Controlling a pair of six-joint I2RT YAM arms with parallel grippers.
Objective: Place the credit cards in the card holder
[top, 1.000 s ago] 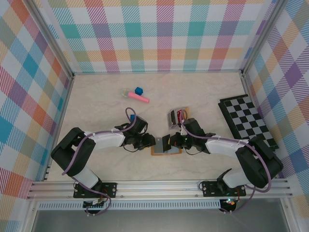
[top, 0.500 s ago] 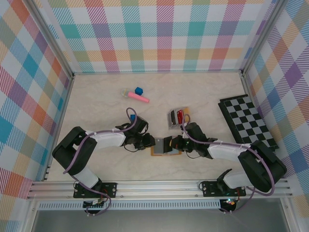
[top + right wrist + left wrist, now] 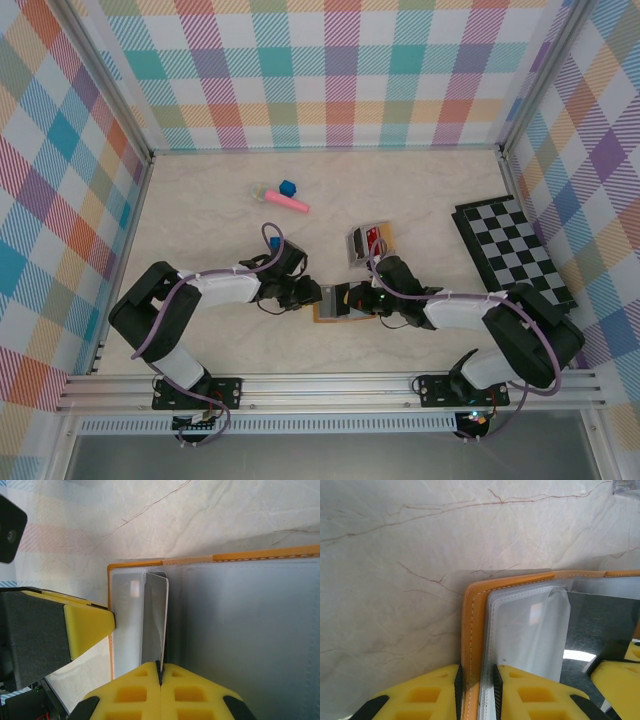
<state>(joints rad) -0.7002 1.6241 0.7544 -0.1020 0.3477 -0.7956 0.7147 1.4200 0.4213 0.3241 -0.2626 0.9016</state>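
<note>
The card holder [image 3: 345,310] lies open on the table between the two arms, orange-brown outside with clear sleeves inside. My left gripper [image 3: 477,690] is shut on its left edge, pinching the orange cover [image 3: 470,620] and the sleeves together. My right gripper [image 3: 161,672] is shut on a thin grey credit card [image 3: 155,625], held edge-on. The card's far end stands over the holder's left sleeve [image 3: 125,630], close to the left gripper's fingertip [image 3: 87,627]. The other credit cards [image 3: 368,242] sit in a fanned stack just behind the holder.
A pink stick [image 3: 286,202] and a small blue cube [image 3: 288,187] lie at the back left of the table. A black-and-white chequered board [image 3: 515,250] lies at the right. Plaid walls close in the table on three sides.
My left gripper has closed tighter on the holder's edge. My right gripper is still over the holder with the grey card in it.
</note>
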